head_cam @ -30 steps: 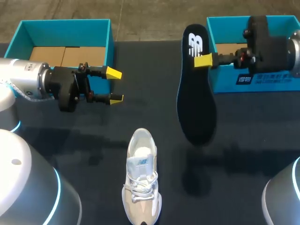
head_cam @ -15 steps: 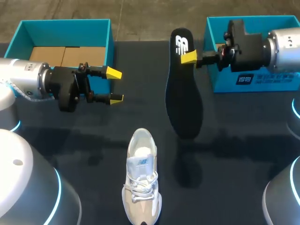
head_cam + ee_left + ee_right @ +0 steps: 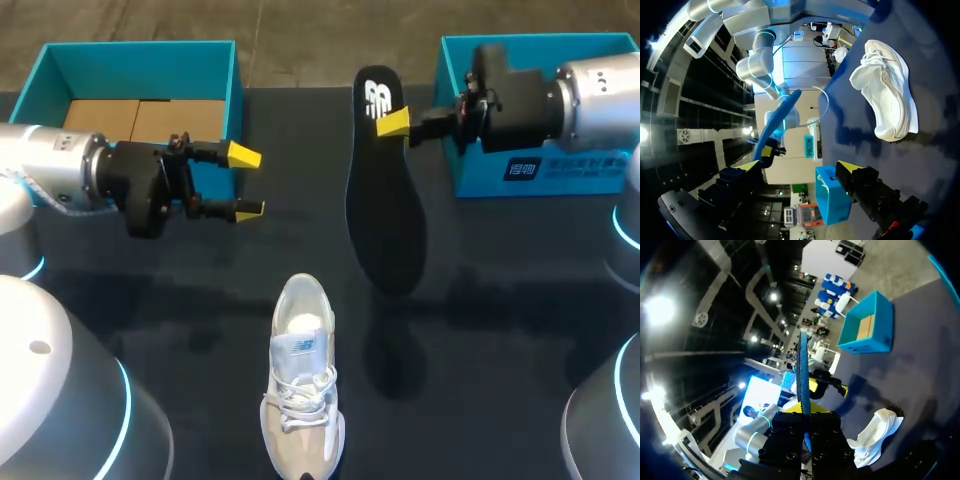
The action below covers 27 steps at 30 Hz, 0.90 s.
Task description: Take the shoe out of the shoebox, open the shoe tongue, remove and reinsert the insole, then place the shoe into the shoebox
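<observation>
— On the dark table (image 3: 500, 330), where's the shoe (image 3: 302, 390)?
— White, upright near the front edge, outside the left shoebox (image 3: 140, 60) and right shoebox (image 3: 560, 180), both teal.
— Pincers?
— The right pincer (image 3: 392, 123) clamps the black insole (image 3: 385, 220) at its white-logo end, above the table. The left pincer (image 3: 246, 182) hangs level, fingers apart, empty.

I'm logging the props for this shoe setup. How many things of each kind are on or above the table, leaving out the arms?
blue shoeboxes: 2
white shoe: 1
black insole: 1
Total: 4
</observation>
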Motion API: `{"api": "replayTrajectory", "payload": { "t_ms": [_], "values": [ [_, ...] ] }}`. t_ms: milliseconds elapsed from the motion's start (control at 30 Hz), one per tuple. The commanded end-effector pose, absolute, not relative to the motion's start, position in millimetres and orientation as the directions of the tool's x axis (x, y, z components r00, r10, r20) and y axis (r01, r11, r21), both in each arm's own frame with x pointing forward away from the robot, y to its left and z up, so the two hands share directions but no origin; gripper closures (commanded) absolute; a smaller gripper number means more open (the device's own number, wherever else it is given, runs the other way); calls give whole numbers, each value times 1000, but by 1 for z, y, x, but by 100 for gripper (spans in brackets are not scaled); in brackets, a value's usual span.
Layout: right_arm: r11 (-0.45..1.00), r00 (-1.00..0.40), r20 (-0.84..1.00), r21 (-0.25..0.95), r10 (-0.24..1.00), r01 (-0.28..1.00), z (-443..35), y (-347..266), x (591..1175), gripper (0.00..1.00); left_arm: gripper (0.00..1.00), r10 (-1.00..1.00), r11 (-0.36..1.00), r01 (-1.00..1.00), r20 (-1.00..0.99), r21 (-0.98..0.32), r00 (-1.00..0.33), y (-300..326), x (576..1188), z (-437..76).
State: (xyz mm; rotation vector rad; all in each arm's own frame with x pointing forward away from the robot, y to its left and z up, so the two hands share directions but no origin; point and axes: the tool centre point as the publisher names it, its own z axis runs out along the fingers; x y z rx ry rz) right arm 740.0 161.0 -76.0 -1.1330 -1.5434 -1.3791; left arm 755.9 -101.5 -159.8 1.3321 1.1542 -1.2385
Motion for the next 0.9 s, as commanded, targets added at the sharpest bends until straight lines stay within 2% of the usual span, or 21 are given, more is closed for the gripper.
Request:
{"api": "replayTrajectory", "payload": {
  "t_ms": [33, 300, 800, 900],
  "values": [
    [35, -280, 953, 277, 119, 960, -91, 170, 757, 100, 0, 17, -83, 996, -999, 42, 43, -106, 756, -162],
    [-4, -220, 967, 222, 128, 975, -106, 168, 766, 100, 0, -7, -82, 996, -999, 41, 40, -113, 751, -158],
    [-4, -220, 967, 222, 128, 975, -106, 168, 766, 100, 0, -7, -65, 997, -999, 49, 49, -114, 750, -156],
    [3, -188, 975, 189, 121, 982, -116, 177, 776, 100, 0, -7, -65, 997, -999, 49, 49, -114, 750, -156]
  ]
}}
